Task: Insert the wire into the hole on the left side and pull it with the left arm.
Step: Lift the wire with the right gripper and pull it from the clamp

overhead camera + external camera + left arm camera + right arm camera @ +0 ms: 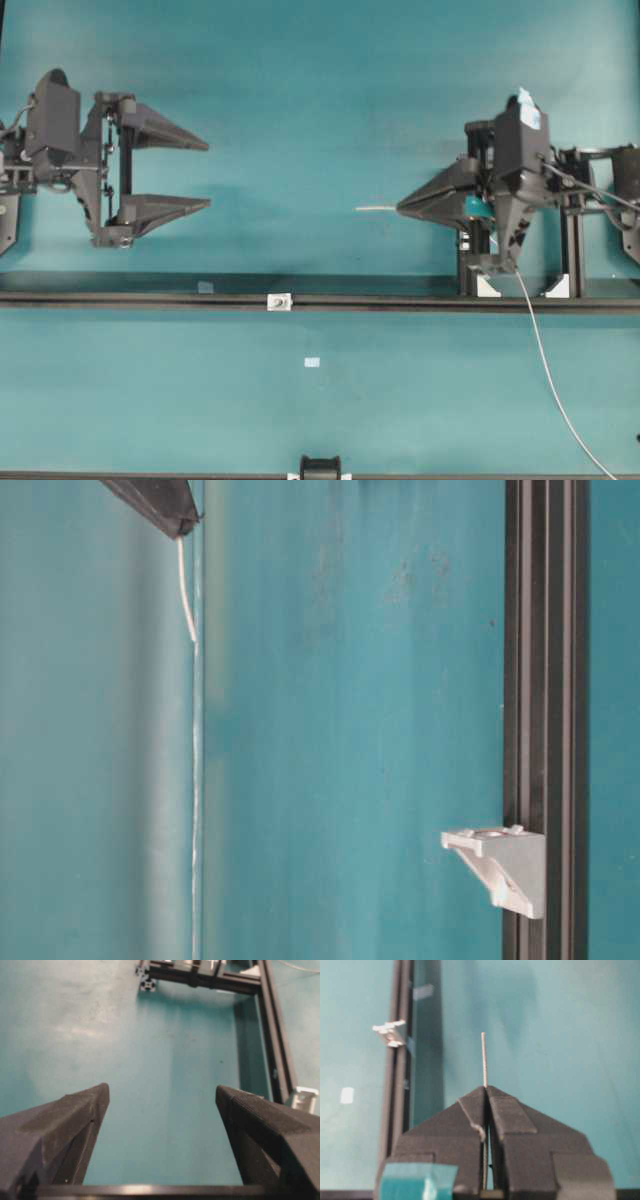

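Right gripper (400,209) clamped shut on the wire (376,208), short stub poking out past the tips toward the left side of the overhead view, held above the teal bench (300,100). Same stub seen dead straight ahead of the closed jaws in the right wrist view (484,1060). Rest of the wire trailed off from the right arm down to the bottom-right of the overhead view. Left gripper (208,175) wide open, jaws well apart, holding nothing, parked at far left and pointed toward the right gripper; wide gap between the two. Left wrist view showed only bare bench between the two fingers (65,1130). Small white bracket with the hole (279,301) sat on the black rail (450,300) running across the bench, below and between the two grippers, well apart from the wire tip. Bracket also visible on the rail in the table-level view (500,865), wire tip (185,595) hanging off the jaw tips near the top left there, not touching it. Pale tape square (312,362) lay on the bench just past the bracket, nearer the bottom edge.
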You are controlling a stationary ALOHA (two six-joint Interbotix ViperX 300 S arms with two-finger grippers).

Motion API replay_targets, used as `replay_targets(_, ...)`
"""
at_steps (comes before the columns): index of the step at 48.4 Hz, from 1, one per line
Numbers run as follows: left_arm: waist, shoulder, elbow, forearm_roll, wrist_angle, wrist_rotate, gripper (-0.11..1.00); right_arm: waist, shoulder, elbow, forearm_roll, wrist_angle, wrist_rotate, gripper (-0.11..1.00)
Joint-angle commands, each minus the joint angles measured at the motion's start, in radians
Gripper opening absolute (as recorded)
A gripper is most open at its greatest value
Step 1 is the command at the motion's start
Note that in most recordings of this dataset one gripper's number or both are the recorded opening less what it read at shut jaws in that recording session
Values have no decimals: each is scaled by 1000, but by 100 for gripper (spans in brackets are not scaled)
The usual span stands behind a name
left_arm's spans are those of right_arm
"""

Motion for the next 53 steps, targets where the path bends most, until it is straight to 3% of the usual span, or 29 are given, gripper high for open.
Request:
replay_targets(1, -17, 9, 9, -8, -58, -5, 78, 25, -5, 12, 26, -57, -5, 4)
replay_targets(9, -49, 60, 18, -21, -135, -6, 77, 84, 6, 44, 89, -153, -23, 4)
replay_targets(14, -71, 112, 5, -23, -161, -6, 77, 127, 34, 61, 173, -224, -74, 4)
replay_targets(29, -138, 282, -9, -23, -382, -8, 77, 407, 184, 29, 709, -485, -494, 4)
replay_targets(34, -160, 330, -8, -23, -407, -9, 77, 495, 229, -2, 834, -565, -595, 4)
replay_targets(39, -189, 370, -15, -23, -413, -9, 77, 554, 275, -21, 861, -630, -607, 4)
replay_targets(53, -242, 416, -23, -21, -453, -8, 77, 565, 407, -74, 859, -680, -568, 4)
